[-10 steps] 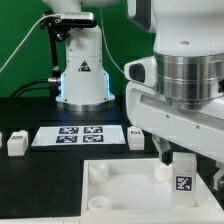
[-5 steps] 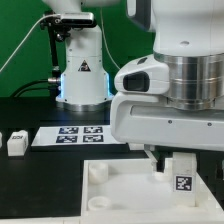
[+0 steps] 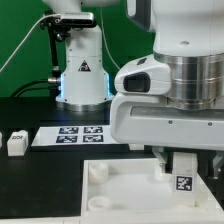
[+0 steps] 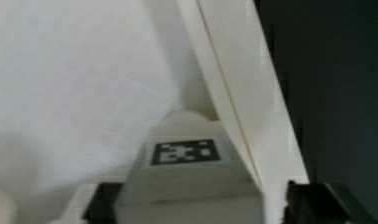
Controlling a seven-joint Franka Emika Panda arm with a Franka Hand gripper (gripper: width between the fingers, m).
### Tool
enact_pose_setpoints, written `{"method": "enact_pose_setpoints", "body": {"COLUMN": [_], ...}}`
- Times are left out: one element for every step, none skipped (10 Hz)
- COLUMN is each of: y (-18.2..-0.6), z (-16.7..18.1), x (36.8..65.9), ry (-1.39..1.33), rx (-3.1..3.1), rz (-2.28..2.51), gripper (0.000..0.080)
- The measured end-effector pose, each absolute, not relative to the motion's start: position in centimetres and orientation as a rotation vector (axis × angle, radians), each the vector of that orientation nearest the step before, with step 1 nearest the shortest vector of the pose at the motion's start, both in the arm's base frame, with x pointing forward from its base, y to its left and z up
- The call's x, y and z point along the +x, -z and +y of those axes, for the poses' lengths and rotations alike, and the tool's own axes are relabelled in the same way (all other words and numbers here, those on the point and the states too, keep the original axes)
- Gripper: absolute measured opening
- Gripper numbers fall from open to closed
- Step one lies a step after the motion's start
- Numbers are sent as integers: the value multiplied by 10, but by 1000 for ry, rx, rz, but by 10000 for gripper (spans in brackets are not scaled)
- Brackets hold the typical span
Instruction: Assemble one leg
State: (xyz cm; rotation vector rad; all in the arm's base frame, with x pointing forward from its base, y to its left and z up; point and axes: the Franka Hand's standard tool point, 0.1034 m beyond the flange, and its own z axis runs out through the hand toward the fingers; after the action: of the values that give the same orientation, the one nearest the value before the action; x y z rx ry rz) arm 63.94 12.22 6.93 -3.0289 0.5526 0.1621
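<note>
The leg (image 3: pixel 183 180), a small white block with a black-and-white tag, stands upright on the large white square part (image 3: pixel 120 200), near that part's edge at the exterior view's right. My gripper (image 3: pixel 185 170) comes down on it from above. In the wrist view the leg (image 4: pixel 186 152) is between my two dark fingers (image 4: pixel 111 200), with neither finger against it yet. The gripper (image 4: pixel 212 205) is closing on the leg. The white part's surface (image 4: pixel 79 80) lies under it.
The marker board (image 3: pixel 80 135) lies behind the white part. Another leg (image 3: pixel 17 143) stands at the exterior view's left, with one more at the frame edge (image 3: pixel 2 139). A round corner socket (image 3: pixel 97 172) rises from the white part. The robot base (image 3: pixel 82 80) stands at the back.
My wrist has turned and its housing now covers the spot beside the marker board where a leg showed one second ago. The leg between my fingers stays in the same place.
</note>
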Motion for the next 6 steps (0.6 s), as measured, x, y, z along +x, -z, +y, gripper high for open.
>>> {"method": "enact_pose_setpoints", "body": {"y": [-69,-69,-69,-69,-69,-69], "z": [122,122,122,121,121,121], "x": [639,639,639,639,640,641], "ry": [-162,-164,-165,-164,-167,-168], "rx": [-3029,-3022,-3017,-3014,-2955,-2890], "rz": [554,592,623,631,848,1049], "gripper": [291,292,292,292,292,292]}}
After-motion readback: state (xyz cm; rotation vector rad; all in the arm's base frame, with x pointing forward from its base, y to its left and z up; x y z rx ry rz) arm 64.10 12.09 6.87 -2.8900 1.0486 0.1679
